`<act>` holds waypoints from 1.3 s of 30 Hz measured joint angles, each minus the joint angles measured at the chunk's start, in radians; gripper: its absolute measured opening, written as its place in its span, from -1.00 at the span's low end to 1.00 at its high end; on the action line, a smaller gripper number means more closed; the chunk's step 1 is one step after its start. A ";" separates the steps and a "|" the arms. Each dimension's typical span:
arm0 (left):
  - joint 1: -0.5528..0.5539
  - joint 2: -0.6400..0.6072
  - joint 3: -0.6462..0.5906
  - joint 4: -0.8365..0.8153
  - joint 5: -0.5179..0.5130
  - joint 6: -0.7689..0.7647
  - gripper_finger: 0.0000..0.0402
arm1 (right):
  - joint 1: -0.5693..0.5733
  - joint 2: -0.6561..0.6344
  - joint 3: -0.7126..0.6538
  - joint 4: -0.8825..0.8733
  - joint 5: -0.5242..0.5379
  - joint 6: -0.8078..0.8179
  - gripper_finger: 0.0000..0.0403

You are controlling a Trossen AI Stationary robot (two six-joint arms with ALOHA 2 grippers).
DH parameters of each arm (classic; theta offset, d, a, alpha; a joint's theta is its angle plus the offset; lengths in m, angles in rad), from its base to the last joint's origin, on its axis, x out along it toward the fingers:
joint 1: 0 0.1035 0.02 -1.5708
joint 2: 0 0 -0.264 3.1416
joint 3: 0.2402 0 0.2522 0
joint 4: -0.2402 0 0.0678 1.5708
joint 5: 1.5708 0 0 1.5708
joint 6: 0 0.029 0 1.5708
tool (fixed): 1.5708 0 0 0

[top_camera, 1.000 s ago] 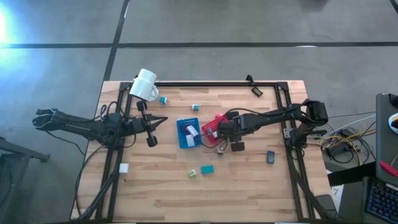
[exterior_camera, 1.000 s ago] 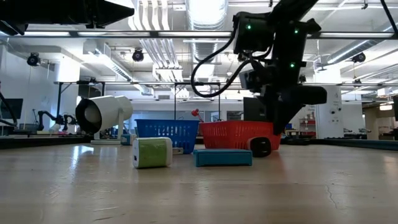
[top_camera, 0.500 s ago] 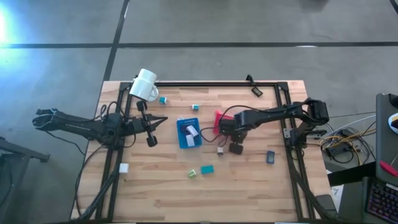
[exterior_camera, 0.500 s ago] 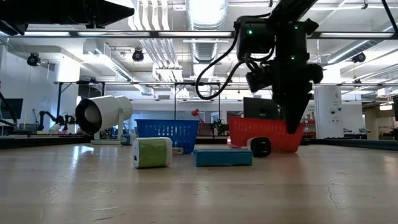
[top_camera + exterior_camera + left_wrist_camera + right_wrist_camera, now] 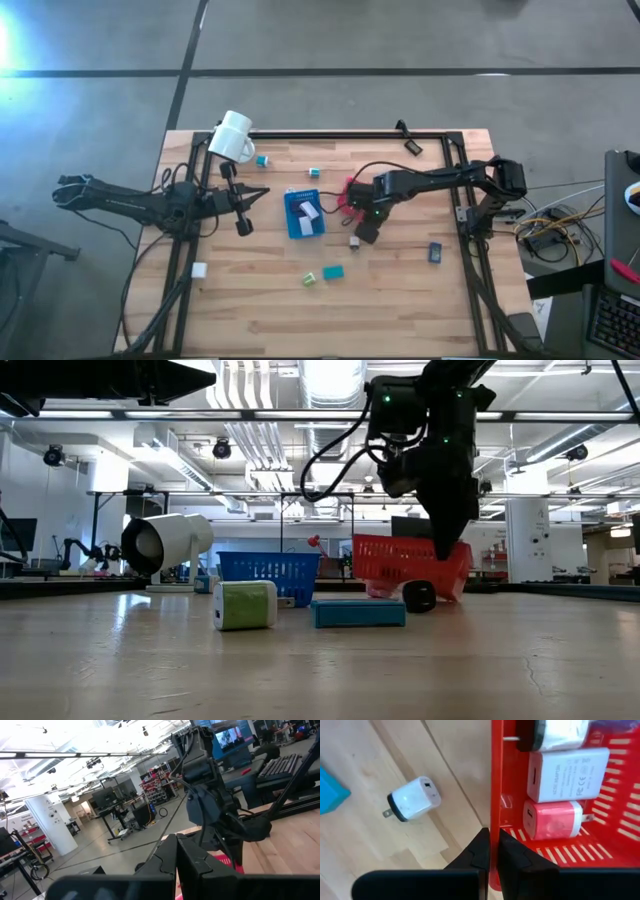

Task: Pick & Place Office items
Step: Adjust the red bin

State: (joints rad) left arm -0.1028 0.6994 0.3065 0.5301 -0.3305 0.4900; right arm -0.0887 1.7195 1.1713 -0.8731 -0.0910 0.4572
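Three chargers (image 5: 567, 767) show only by wrist, right gripper (image 5: 490, 851) clamping red tray (image 5: 496, 780) rim.

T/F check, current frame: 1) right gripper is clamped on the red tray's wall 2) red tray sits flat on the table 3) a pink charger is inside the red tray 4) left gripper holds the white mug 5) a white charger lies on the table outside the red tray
1) True: the right gripper is shut on the red tray wall.
2) False: in the low view it is tilted, one end lifted.
3) True: the pink charger lies inside.
4) False: the left gripper is shut and empty, away from the white mug.
5) True: the white charger lies on the table.
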 joint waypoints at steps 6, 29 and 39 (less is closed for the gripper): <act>0.000 0.000 0.000 0.000 0.000 0.000 -0.96 | 0.001 0.000 -0.008 0.026 0.001 -0.027 -0.93; 0.000 0.000 0.000 0.000 0.000 0.000 -0.96 | 0.046 -0.070 0.040 -0.039 0.037 -0.440 -0.04; 0.000 0.005 0.000 0.000 0.000 0.000 -0.96 | 0.145 -0.095 0.022 -0.218 0.202 -0.569 -0.04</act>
State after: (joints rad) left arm -0.1024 0.7040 0.3065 0.5301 -0.3309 0.4900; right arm 0.0567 1.6245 1.1930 -1.0911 0.1110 -0.1122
